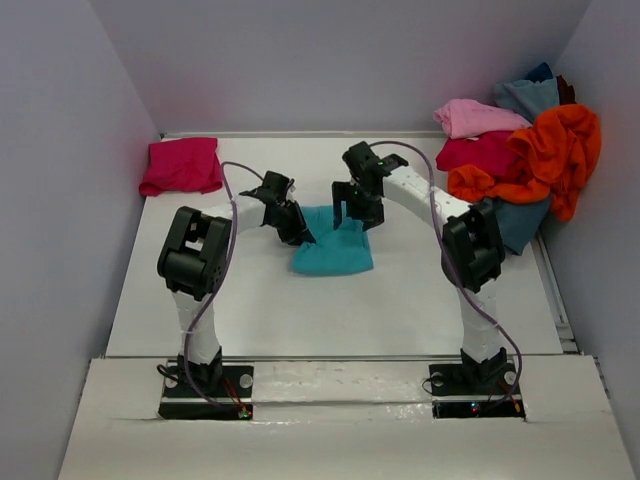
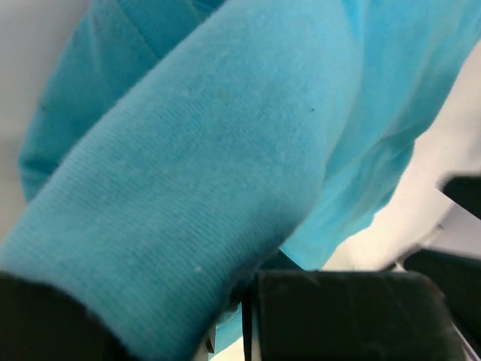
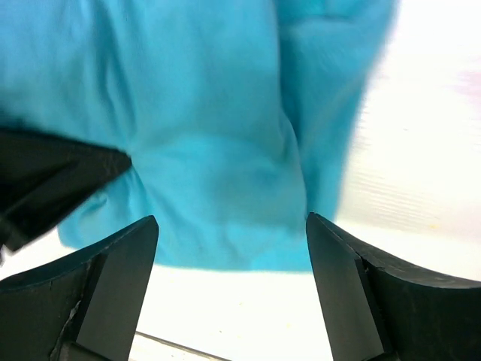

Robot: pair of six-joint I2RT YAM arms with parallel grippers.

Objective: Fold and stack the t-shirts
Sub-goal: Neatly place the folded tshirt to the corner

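The bright turquoise t-shirt [image 1: 335, 252] lies part folded in the middle of the table. My left gripper [image 1: 300, 233] is at its left edge and shut on a fold of it. In the left wrist view the turquoise cloth [image 2: 225, 135] drapes over one finger of the left gripper [image 2: 244, 293] and hides it. My right gripper [image 1: 356, 213] hangs open and empty just above the shirt's far right edge. In the right wrist view the shirt [image 3: 218, 143] lies beyond the right gripper [image 3: 231, 229]. A folded magenta-pink t-shirt [image 1: 182, 165] lies at the back left.
A loose pile stands at the back right corner: a light pink shirt [image 1: 475, 117], a crimson one [image 1: 485, 152], an orange one [image 1: 555, 150] and dusty blue ones [image 1: 528, 95]. Grey walls close the table on three sides.
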